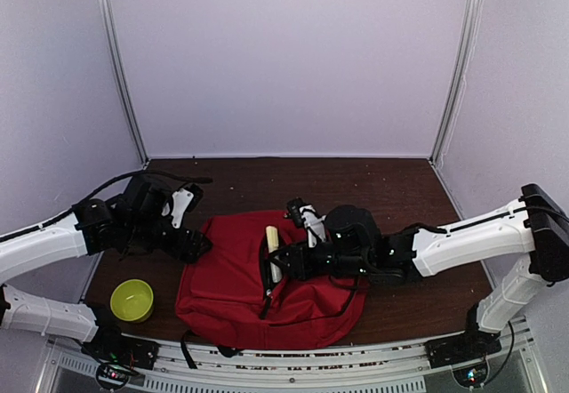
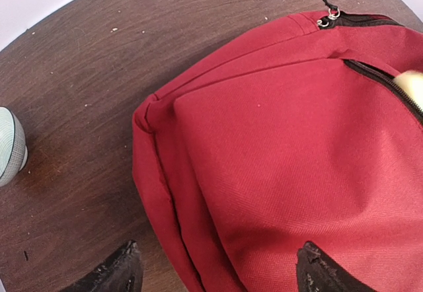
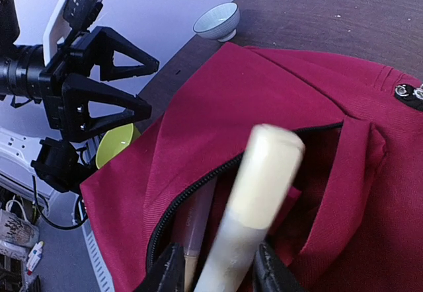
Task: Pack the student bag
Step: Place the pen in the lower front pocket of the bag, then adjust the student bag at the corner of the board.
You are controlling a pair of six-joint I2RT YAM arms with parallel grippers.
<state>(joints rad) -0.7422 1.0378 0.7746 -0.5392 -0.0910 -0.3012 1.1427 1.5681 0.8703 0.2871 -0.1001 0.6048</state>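
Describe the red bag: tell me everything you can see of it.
The bag is red woven fabric with a black zip and metal pullers. It lies flat on the brown table, near the front edge, a black strap trailing from it. Its pocket is unzipped; a cream stick pokes out, between the fingers of the right claw. The open left claw straddles one edge; contact cannot be told.

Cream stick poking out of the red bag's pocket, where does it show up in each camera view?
Top external: cream stick just left of centre, poking out of the student bag's pocket.
Left wrist: only its pale tip, at the right edge beside the pocket zip.
Right wrist: lower centre, inside the right claw.
Shared landmark: the bag's black pocket zip.
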